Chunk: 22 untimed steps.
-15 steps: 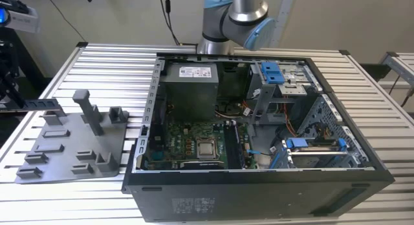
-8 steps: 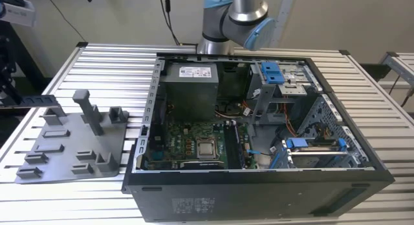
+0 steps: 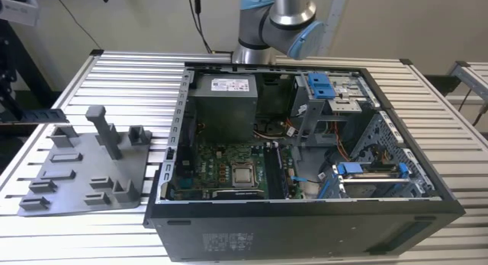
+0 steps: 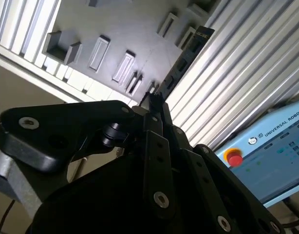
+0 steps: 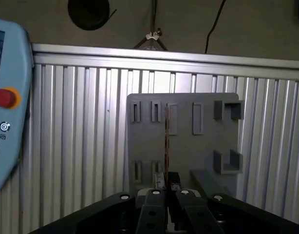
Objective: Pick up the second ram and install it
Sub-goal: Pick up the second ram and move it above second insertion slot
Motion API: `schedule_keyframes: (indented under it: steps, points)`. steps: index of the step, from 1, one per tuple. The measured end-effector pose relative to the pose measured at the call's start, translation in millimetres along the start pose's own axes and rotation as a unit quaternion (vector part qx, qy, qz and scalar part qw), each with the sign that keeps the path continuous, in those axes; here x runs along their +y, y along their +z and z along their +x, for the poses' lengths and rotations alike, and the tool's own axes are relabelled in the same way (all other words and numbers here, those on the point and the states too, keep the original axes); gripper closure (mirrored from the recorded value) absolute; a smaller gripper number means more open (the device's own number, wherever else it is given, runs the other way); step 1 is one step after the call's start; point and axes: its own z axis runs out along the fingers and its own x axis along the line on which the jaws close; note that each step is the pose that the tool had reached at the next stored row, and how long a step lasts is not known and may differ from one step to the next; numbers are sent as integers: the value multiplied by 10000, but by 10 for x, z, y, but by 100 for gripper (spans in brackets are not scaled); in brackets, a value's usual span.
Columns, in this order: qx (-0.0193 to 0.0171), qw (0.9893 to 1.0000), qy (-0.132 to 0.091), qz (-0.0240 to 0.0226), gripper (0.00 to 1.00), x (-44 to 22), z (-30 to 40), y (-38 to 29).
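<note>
From where I stand, the gripper [image 5: 168,189] has its fingers pinched shut on one end of the second ram [image 5: 165,141], holding it edge-on over the grey fixture plate [image 3: 76,168], which lies at nine o'clock of the open computer case [image 3: 305,231] in the exterior view, likely so its long edge stays free.

The worktop [image 3: 130,76] is ribbed bare metal with a pale satin sheen. Grey fixture plate [image 3: 76,179], matt moulded plastic, smooth. Computer case [image 3: 305,236]: black matt painted metal. Now the claw [image 4: 154,100], black, slight gloss, bright metal pins; second ram [image 4: 186,53] in it, dull dark board, matt chips.
</note>
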Motion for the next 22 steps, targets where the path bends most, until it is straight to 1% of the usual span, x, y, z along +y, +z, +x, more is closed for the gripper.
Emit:
schedule_keyframes:
  steps: [4,9,22]
  points:
    - [0,10000,62,2,86,0,-1,-25]
    - [0,10000,63,3,86,-1,-3,-81]
    - [0,10000,63,2,86,-2,-9,-271]
